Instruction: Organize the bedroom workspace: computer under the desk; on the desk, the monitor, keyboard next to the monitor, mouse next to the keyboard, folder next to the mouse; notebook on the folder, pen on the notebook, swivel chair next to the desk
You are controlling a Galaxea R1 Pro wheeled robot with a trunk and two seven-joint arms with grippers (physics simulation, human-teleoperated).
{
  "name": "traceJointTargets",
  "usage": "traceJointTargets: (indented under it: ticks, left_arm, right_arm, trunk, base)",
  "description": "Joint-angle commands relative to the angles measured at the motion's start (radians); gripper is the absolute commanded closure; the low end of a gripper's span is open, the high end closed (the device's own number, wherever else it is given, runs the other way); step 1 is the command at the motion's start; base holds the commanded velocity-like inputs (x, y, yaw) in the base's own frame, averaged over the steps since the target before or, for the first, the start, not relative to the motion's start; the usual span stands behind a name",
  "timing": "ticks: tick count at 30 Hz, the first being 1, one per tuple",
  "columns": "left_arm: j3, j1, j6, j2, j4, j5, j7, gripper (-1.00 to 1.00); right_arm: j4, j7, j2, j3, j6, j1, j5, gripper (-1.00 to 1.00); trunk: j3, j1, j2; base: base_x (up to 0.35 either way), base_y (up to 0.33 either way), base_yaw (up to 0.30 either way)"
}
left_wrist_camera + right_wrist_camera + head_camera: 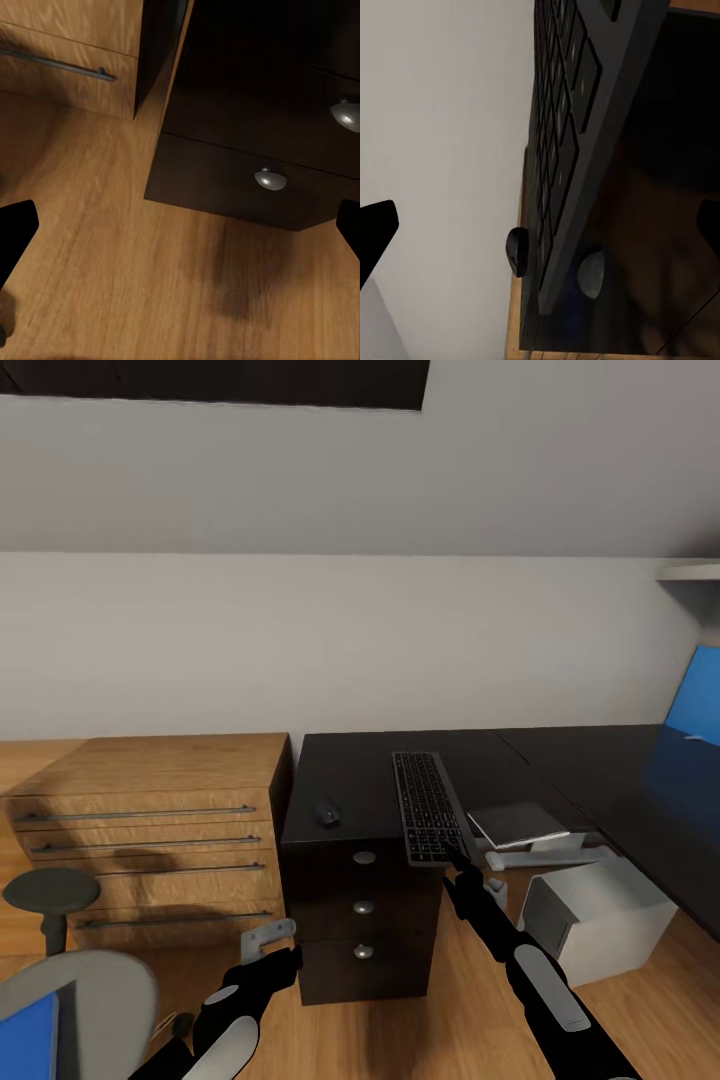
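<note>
The dark keyboard (430, 806) lies on the black desk (350, 770), its near end jutting past the front edge. My right gripper (462, 857) is open just at that near end; in the right wrist view the keyboard (566, 150) runs between the spread fingers. The mouse (327, 813) (516, 253) sits to the keyboard's left. A grey notebook (515, 823) lies lower, to the right of the desk drawers. The silver computer (595, 905) stands on the floor. The blue folder (30, 1040) rests on the swivel chair (90, 975). My left gripper (272, 952) hangs open, low before the drawers. Monitor and pen are out of view.
A light-wood drawer unit (150, 830) stands left of the desk's black drawer pedestal (362, 920) (247, 112). The swivel chair's round dark armrest (50, 890) is in front of it. The desk's blue back panel (695, 695) shows at far right. Wood floor (135, 270) lies below my left gripper.
</note>
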Motion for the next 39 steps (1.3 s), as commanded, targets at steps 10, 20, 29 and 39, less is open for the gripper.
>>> traceJointTargets:
  ticks: [10, 20, 29, 39]
  left_arm:
    - [-0.002, -0.001, 0.004, 0.0, -0.001, 0.003, 0.006, -1.0]
    - [-0.005, -0.001, 0.004, -0.001, -0.001, 0.003, 0.006, -1.0]
    - [-0.006, -0.001, 0.004, -0.001, -0.001, 0.003, 0.006, -1.0]
    - [-0.007, -0.001, 0.004, -0.001, -0.001, 0.003, 0.006, -1.0]
  right_arm:
    - [0.01, 0.0, -0.001, -0.04, 0.002, -0.001, -0.008, -1.0]
    - [0.042, -0.015, -0.002, -0.068, 0.001, -0.002, -0.008, -1.0]
    - [0.045, -0.018, -0.003, -0.068, 0.001, -0.004, -0.008, -1.0]
    - [0.045, -0.018, -0.003, -0.067, 0.001, -0.004, -0.006, -1.0]
  trunk:
    - [-0.001, 0.0, -0.001]
    - [-0.001, 0.0, -0.001]
    - [-0.001, 0.0, -0.001]
    - [-0.001, 0.0, -0.001]
  base:
    - [0.001, 0.0, 0.0]
    - [0.0, 0.0, 0.0]
    - [0.0, 0.0, 0.0]
    - [0.0, 0.0, 0.0]
